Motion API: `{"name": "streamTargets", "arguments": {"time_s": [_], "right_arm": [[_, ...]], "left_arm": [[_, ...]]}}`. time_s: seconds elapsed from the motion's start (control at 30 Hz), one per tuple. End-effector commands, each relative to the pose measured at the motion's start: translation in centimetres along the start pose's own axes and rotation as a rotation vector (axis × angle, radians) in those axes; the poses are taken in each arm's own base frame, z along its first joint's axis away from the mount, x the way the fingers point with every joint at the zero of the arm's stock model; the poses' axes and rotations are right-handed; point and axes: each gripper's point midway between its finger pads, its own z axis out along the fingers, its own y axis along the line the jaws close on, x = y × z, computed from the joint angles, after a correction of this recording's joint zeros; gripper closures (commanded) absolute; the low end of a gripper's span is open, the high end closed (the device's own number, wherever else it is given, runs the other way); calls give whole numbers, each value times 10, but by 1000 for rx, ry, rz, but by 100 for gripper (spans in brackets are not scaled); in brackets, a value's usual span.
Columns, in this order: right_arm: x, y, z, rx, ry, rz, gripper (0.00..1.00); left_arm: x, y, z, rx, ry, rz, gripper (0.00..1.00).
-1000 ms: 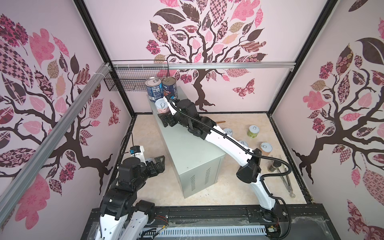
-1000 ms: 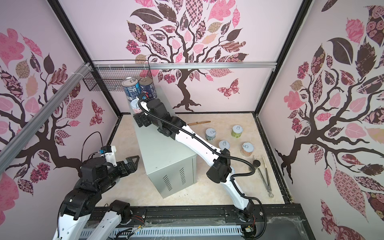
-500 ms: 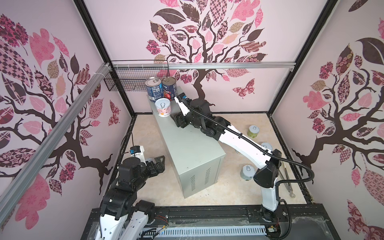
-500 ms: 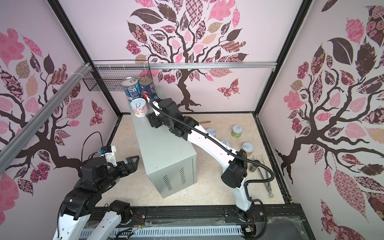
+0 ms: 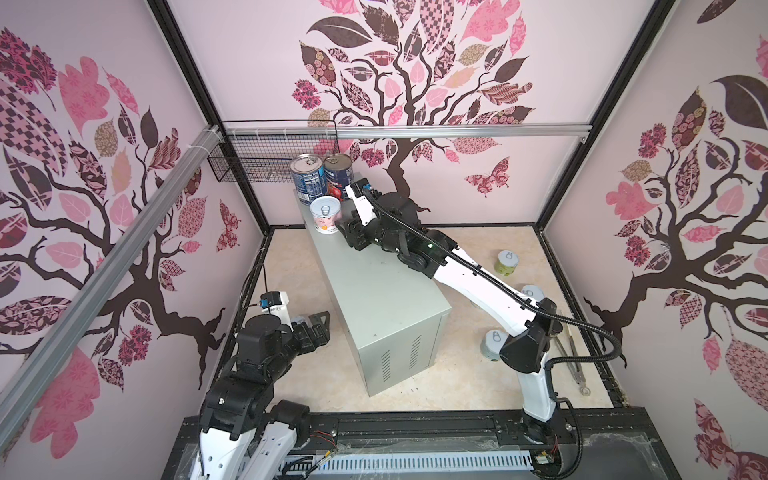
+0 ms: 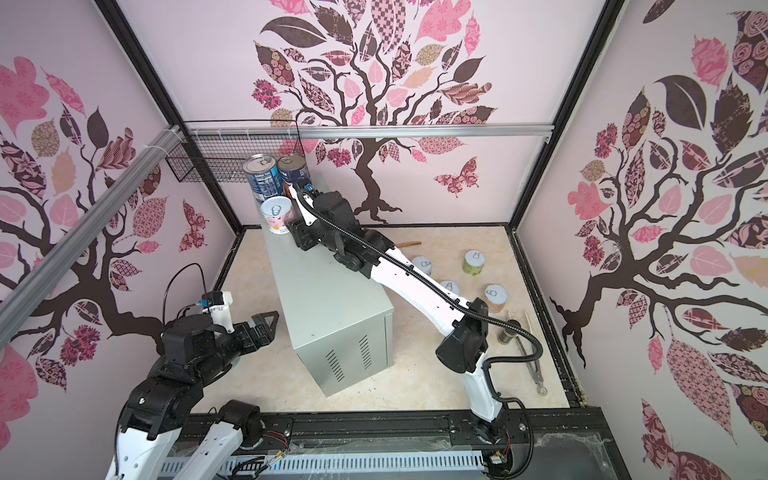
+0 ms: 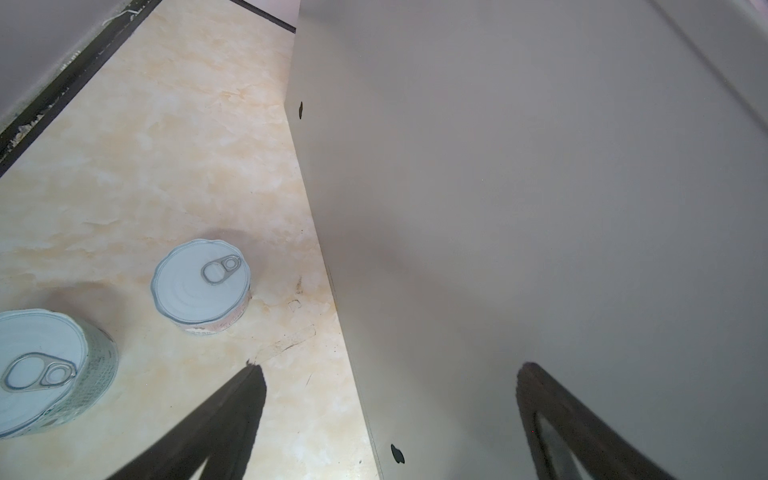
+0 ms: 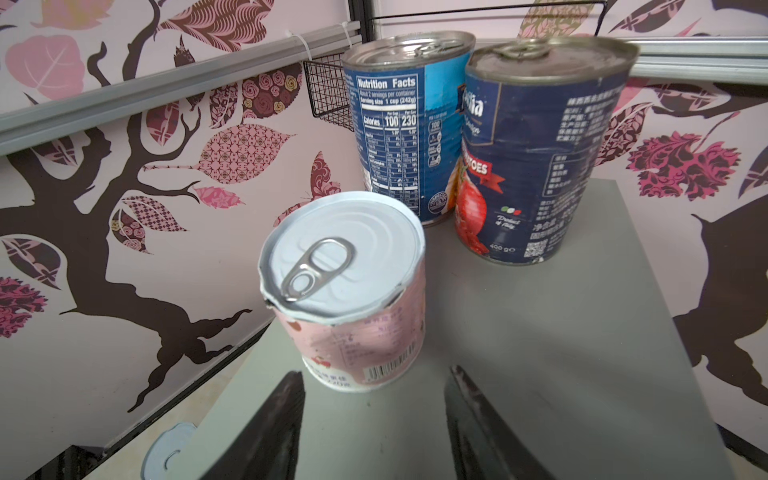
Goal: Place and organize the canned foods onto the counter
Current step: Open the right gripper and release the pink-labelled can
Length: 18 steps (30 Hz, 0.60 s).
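The counter [image 5: 374, 286] [image 6: 328, 291] is a long grey metal box on the floor. At its far end stand a tall blue can [image 5: 308, 176] [image 8: 407, 124], a tall dark tomato can [image 5: 338, 174] [image 8: 536, 149] and a short pink can [image 5: 326, 214] [image 6: 277, 214] [image 8: 345, 291]. My right gripper [image 5: 347, 226] [image 8: 374, 374] hovers over the counter just short of the pink can, half shut, with nothing between its fingers. My left gripper [image 5: 320, 324] [image 7: 390, 370] is open beside the counter's side wall [image 7: 540, 208], well above the floor. Two short cans [image 7: 201, 284] [image 7: 45, 365] stand on the floor beside it.
More short cans stand on the floor right of the counter [image 5: 507, 262] [image 5: 492, 345] [image 6: 494, 297] [image 6: 424, 264]. Metal tongs [image 5: 575, 365] lie by the right wall. A black wire basket [image 5: 257, 162] hangs on the back rail behind the tall cans.
My right gripper has drawn back a little from the pink can, its jaws narrowing. The can stands free. The left arm has not moved.
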Motion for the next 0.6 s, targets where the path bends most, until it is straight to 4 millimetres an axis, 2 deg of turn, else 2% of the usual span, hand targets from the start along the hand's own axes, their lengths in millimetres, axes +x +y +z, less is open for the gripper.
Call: {"name": "streamTargets", "arguments": {"time_s": [0.0, 0.27, 0.57], "right_arm": [[11, 1, 21, 1, 8, 25, 42], [11, 0, 33, 10, -6, 27, 42], [23, -6, 47, 40, 1, 25, 42]], "left_arm": [[2, 3, 5, -8, -2, 4, 2], [3, 2, 7, -10, 4, 4, 2], [2, 3, 6, -12, -3, 1, 2]]}}
